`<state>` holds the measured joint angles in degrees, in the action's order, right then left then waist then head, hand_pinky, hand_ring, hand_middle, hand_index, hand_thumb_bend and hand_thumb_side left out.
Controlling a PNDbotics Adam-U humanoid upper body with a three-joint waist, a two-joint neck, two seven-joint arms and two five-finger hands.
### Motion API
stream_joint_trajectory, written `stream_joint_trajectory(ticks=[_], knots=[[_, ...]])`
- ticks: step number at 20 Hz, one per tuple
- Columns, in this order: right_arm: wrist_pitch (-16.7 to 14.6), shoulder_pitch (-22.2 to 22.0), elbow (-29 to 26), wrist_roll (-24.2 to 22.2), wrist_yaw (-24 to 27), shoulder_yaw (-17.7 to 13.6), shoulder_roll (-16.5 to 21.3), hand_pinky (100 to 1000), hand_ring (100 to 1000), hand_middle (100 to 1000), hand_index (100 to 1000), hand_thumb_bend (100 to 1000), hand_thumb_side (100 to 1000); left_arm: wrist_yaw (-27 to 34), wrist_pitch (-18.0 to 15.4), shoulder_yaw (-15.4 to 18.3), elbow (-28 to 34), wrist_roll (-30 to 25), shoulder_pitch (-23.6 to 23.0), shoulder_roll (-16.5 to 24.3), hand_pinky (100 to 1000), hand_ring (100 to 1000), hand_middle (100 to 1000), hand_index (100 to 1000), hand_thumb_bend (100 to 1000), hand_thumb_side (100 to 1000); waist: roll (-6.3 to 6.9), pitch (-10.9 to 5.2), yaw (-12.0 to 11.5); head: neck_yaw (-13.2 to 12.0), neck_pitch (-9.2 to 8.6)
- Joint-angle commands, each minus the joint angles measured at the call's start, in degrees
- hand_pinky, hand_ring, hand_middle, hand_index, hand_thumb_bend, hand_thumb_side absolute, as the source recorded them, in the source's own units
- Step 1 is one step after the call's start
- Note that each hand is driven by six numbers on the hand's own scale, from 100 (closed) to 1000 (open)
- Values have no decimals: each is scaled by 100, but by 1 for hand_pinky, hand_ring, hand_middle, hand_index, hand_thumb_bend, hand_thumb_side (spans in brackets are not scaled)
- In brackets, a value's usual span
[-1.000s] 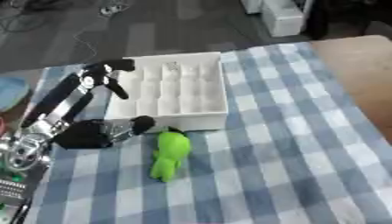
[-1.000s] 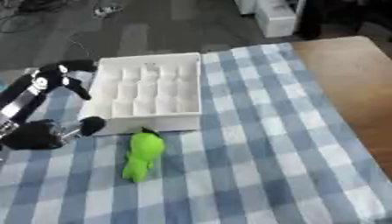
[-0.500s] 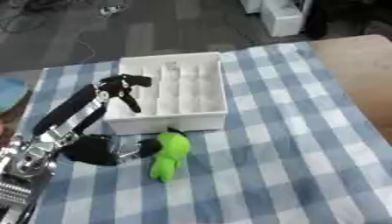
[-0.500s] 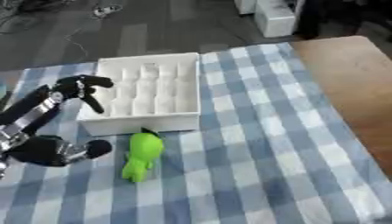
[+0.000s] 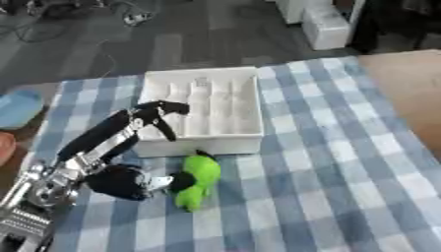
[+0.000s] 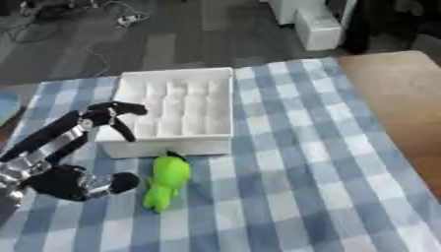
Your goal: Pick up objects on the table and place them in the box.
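A green plush toy [image 5: 196, 180] lies on the blue-and-white checked cloth just in front of the white compartmented box [image 5: 205, 82], its head near the box's front wall. My left hand [image 5: 158, 114] hangs over the box's front-left corner, fingers relaxed and spread, holding nothing. My left arm runs down to the lower left, and the hand's black lower finger sits on the cloth right beside the toy. What lies in the box's compartments cannot be made out. My right hand shows in no view.
A blue object [image 5: 19, 105] and a brownish one [image 5: 3, 148] lie at the left edge. Bare wooden tabletop [image 5: 406, 81] shows at the right, beyond the cloth. Past the far edge there is dark floor with cables and a white unit [image 5: 324, 25].
My left hand has moved from the box's left side to its front-left corner. The hand's black lower finger has slid right, closer to the green toy. The toy and box stay put.
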<state>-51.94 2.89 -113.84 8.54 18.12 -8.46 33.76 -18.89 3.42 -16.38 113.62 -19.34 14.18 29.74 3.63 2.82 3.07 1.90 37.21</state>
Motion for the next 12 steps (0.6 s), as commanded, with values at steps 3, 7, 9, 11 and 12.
stream_joint_trajectory(ticks=[3,7,9,11,12], knots=[[-3,69,-75,-47,26,-22,119,487,598,658,747,165,1000,5,102,-33,98,-325,66,36,1000,672,876,999,589,744,-21,-45,11,-29,-19],[-3,68,-75,-65,42,-24,122,487,598,658,747,164,1000,-7,82,-35,98,-392,88,26,998,669,875,998,585,746,-19,-49,11,0,1],[-3,68,-75,-71,51,-27,123,487,598,657,747,163,1000,5,79,-33,98,-386,106,19,998,668,875,999,584,746,-20,-50,12,11,-3],[-3,66,-75,-76,58,-28,121,487,598,658,747,163,1000,14,84,-36,98,-387,123,9,998,669,875,999,586,749,-21,-50,11,23,-5],[-3,65,-75,-77,64,-29,121,487,598,658,747,162,1000,19,85,-39,98,-389,131,8,998,669,874,998,587,747,-22,-51,9,34,-4]])
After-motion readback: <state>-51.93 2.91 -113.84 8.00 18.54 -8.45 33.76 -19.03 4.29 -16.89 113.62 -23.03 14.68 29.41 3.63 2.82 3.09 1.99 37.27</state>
